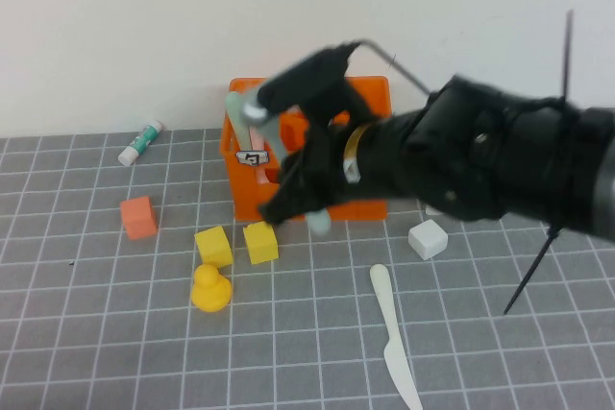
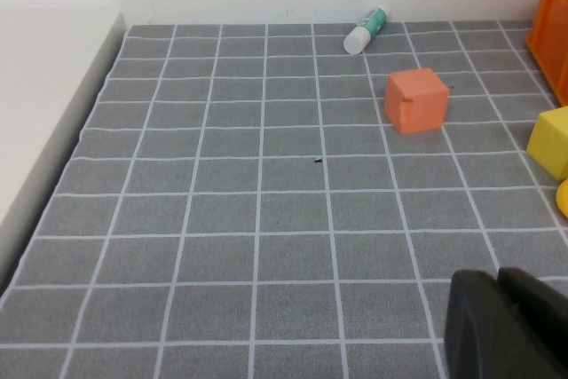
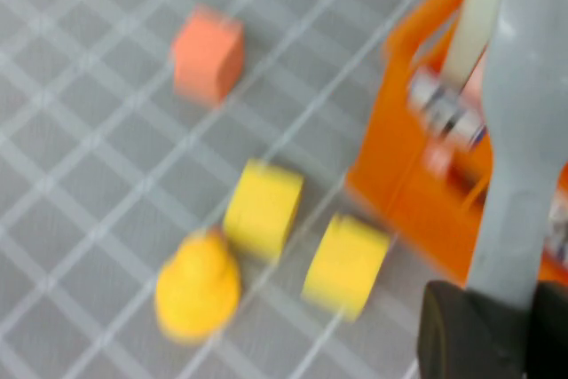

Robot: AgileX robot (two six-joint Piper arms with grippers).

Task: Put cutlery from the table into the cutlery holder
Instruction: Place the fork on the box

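Observation:
My right gripper [image 1: 286,197] is shut on the grey fork [image 1: 274,146] and holds it tilted over the front left part of the orange cutlery holder [image 1: 375,93]. In the right wrist view the fork [image 3: 524,148] rises from the gripper [image 3: 501,330] across the holder [image 3: 417,175]. A pink spoon [image 1: 258,137] and a pale green spoon [image 1: 233,103] stand in the holder. The cream-white knife [image 1: 392,328] lies on the table [image 1: 115,333] at the front right. My left gripper [image 2: 497,283] is shut and empty, low over bare tiles on the left.
An orange cube [image 1: 138,217] lies to the left of the holder, and two yellow cubes [image 1: 213,246] [image 1: 260,242] and a yellow duck [image 1: 210,288] lie in front of the holder. A white cube [image 1: 428,238] sits to its right. A glue stick [image 1: 140,142] lies at the back left.

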